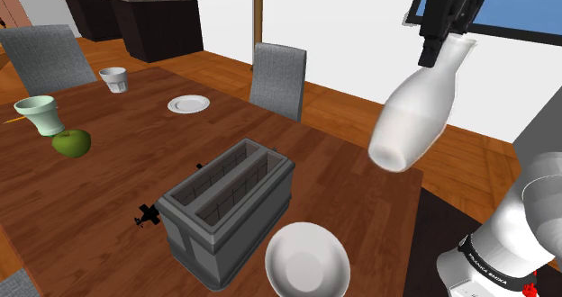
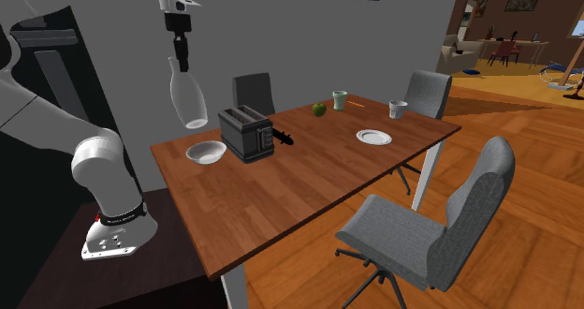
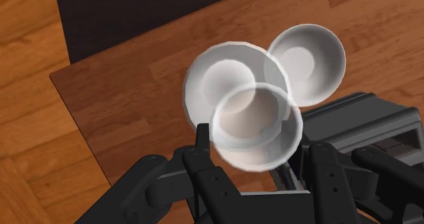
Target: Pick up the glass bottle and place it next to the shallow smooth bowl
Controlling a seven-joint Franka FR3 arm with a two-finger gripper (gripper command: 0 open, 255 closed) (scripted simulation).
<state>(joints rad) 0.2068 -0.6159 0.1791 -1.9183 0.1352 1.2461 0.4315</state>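
The translucent white glass bottle [image 1: 416, 111] hangs tilted high over the wooden table [image 1: 99, 183], near the edge closest to the stand. My gripper [image 1: 434, 50] is shut on its neck. In the second exterior view the bottle [image 2: 187, 94] hangs from the gripper [image 2: 180, 62] above and in front of the shallow white bowl [image 2: 206, 152]. That bowl [image 1: 306, 261] rests on the table close beside a grey toaster [image 1: 230, 203]. In the wrist view the bottle [image 3: 234, 87] extends away from the gripper [image 3: 250, 155], with the bowl [image 3: 309, 58] far below beside it.
A white plate [image 1: 188, 104], a white cup [image 1: 113, 79], a pale green mug [image 1: 40, 115] and a green apple [image 1: 72, 143] lie across the far part of the table. A small black object [image 1: 147, 216] sits by the toaster. Grey chairs [image 1: 277, 77] surround the table.
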